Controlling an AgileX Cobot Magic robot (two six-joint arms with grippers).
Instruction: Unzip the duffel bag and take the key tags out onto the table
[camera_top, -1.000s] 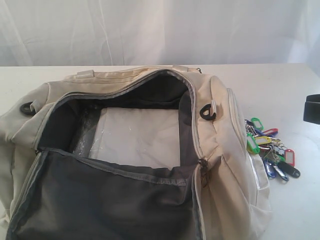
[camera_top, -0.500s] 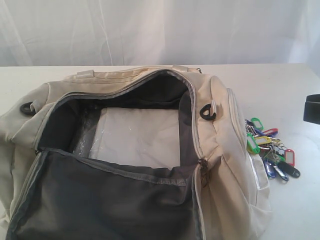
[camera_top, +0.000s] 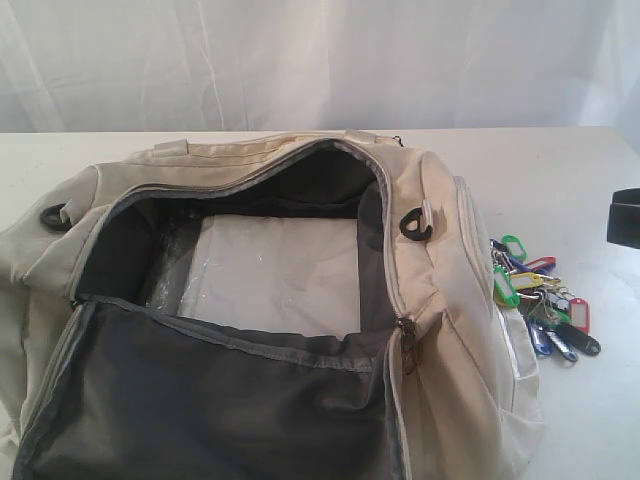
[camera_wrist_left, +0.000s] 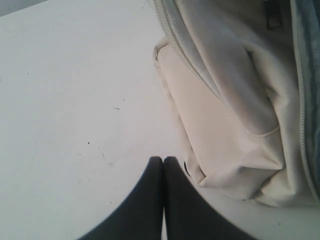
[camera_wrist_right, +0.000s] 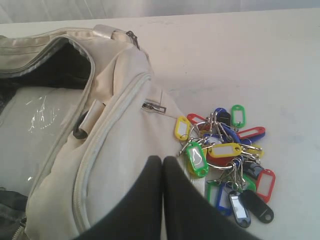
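Fabric of the duffel bag (camera_top: 445, 290) gapes unzipped in the exterior view, with the key tags (camera_top: 540, 300) on the table (camera_top: 560, 170) just to its right. In the left wrist view the left gripper (camera_wrist_left: 163, 162) is closed and empty over the table, the bag's end pocket just beside it. In the right wrist view the right gripper (camera_wrist_right: 162, 161) is pinched together on nothing above the bag's side, the tags near its tips.
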